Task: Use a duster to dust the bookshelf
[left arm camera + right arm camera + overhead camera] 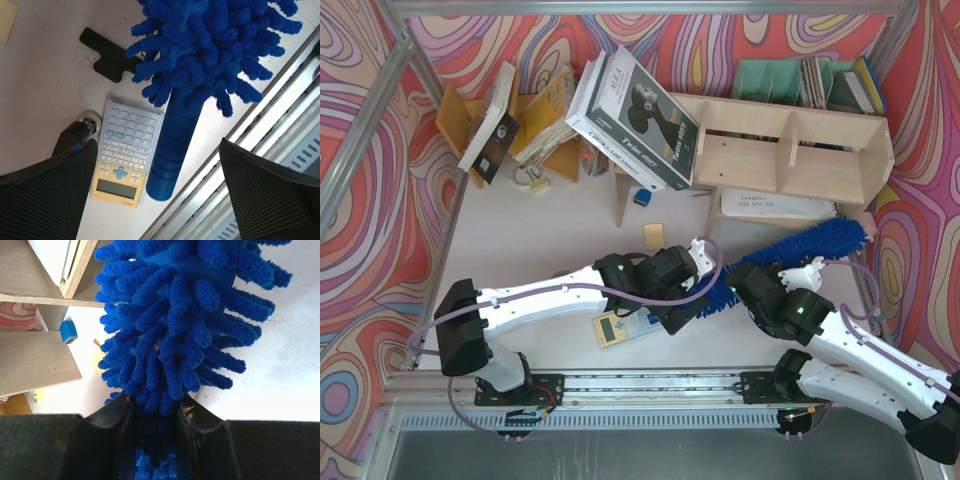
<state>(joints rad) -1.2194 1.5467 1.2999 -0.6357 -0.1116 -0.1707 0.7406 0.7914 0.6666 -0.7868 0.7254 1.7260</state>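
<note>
The dusting looks barely begun: the duster [810, 245] slants across the table, its tip near the bookshelf [820, 165] at the lower right compartment, contact unclear. The right gripper [152, 410] is clamped on its shaggy blue microfibre fingers; the left gripper [159, 145] gapes wide, holding nothing, astride the smooth ribbed handle [170, 150]. The flat pale plywood tiers all look left to wipe

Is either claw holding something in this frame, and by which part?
The right claw is shut on the duster, gripping its fluffy head near the handle end. The left claw stands open by the handle, holding nothing.
</note>
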